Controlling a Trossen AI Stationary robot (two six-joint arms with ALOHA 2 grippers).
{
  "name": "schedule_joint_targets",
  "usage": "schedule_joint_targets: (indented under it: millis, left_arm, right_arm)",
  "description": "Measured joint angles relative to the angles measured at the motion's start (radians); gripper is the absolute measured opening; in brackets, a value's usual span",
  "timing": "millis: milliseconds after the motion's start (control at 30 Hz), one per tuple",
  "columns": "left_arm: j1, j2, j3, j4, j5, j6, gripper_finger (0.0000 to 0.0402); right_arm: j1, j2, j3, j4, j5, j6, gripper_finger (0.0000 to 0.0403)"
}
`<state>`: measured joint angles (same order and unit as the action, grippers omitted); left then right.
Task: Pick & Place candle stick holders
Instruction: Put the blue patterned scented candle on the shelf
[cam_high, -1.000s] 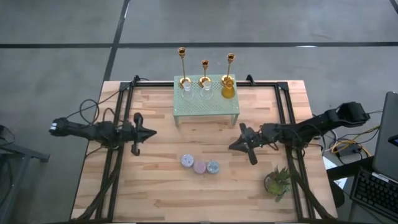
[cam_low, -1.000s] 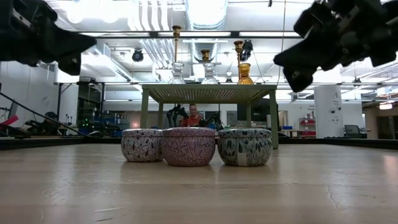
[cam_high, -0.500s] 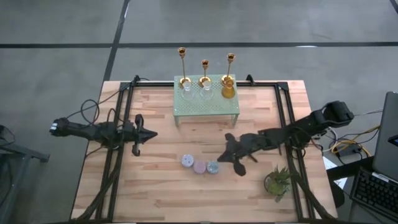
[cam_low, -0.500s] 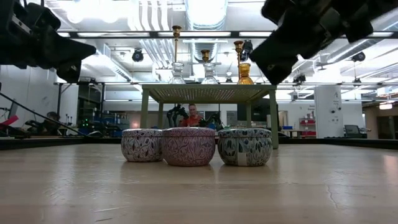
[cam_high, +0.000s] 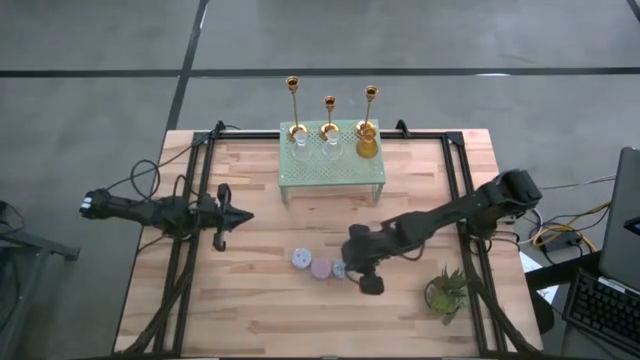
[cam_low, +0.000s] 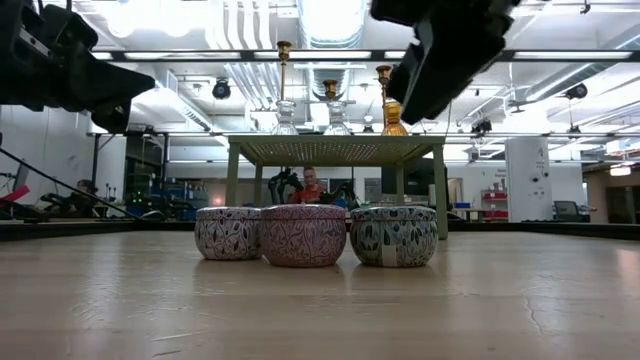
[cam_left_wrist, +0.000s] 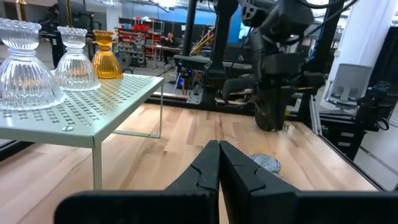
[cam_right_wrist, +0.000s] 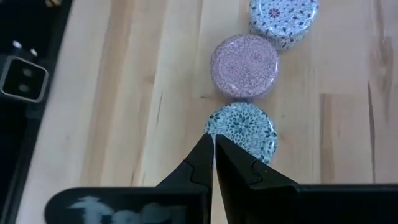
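Bench (cam_high: 250, 310): both arms work over bare wood planks.
Stand (cam_high: 332, 171): three gold candlesticks (cam_high: 329, 118) stand at its far edge, untouched.
Right end effector (cam_right_wrist: 213, 144): shut, empty, poised above the blue tin (cam_right_wrist: 241, 127).
Left end effector (cam_left_wrist: 218, 149): shut, empty, waiting left of the stand.
Risk: descending closed likely knocks tins, far from candlesticks.

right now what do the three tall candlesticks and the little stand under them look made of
The candlesticks look like polished gold-toned metal, perhaps brass: thin, shiny stems with bright glints. They stand on their own gold bases, behind two clear ribbed glass holders and one in amber glass. The stand looks like pale green painted sheet metal, punched with small holes.
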<state>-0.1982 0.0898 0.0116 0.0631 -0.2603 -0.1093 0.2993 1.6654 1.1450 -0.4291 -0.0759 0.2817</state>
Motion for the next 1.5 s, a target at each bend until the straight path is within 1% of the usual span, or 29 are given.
schedule_joint_targets:
  millis: [267, 467, 533, 600, 700, 900, 1067, 1167, 1333, 1400, 1500]
  left_arm:
    - [0.000, 0.002, 0.000, -0.001, 0.000, 0.000, 0.0010]
    - [0.000, 0.006, 0.000, -0.003, 0.000, 0.001, 0.0010]
    - [0.000, 0.006, 0.000, -0.003, 0.000, 0.001, 0.0010]
    - [0.000, 0.006, 0.000, -0.003, 0.000, 0.001, 0.0010]
    - [0.000, 0.006, 0.000, -0.003, 0.000, 0.001, 0.0010]
    - [0.000, 0.006, 0.000, -0.004, 0.000, 0.001, 0.0010]
    - [0.000, 0.006, 0.000, -0.004, 0.000, 0.001, 0.0010]
    - [0.000, 0.006, 0.000, -0.004, 0.000, 0.001, 0.0010]
    - [0.000, 0.006, 0.000, -0.004, 0.000, 0.001, 0.0010]
    - [0.000, 0.006, 0.000, -0.004, 0.000, 0.001, 0.0010]
    - [0.000, 0.006, 0.000, -0.004, 0.000, 0.001, 0.0010]
  right_arm:
    - [0.000, 0.154, 0.214, -0.215, -0.001, -0.081, 0.0013]
    - [0.000, 0.226, 0.301, -0.309, 0.001, -0.106, 0.0014]
    - [0.000, 0.235, 0.319, -0.324, 0.001, -0.102, 0.0023]
    - [0.000, 0.244, 0.330, -0.333, 0.001, -0.101, 0.0042]
    - [-0.001, 0.249, 0.338, -0.334, 0.004, -0.095, 0.0083]
    - [-0.003, 0.232, 0.334, -0.353, 0.052, -0.065, 0.0181]
    - [-0.003, 0.230, 0.326, -0.348, 0.054, -0.053, 0.0261]
    - [-0.003, 0.230, 0.317, -0.345, 0.054, -0.060, 0.0301]
    - [-0.002, 0.230, 0.311, -0.340, 0.053, -0.072, 0.0348]
    - [-0.002, 0.230, 0.307, -0.339, 0.053, -0.078, 0.0359]
    - [0.000, 0.230, 0.296, -0.338, 0.053, -0.102, 0.0365]
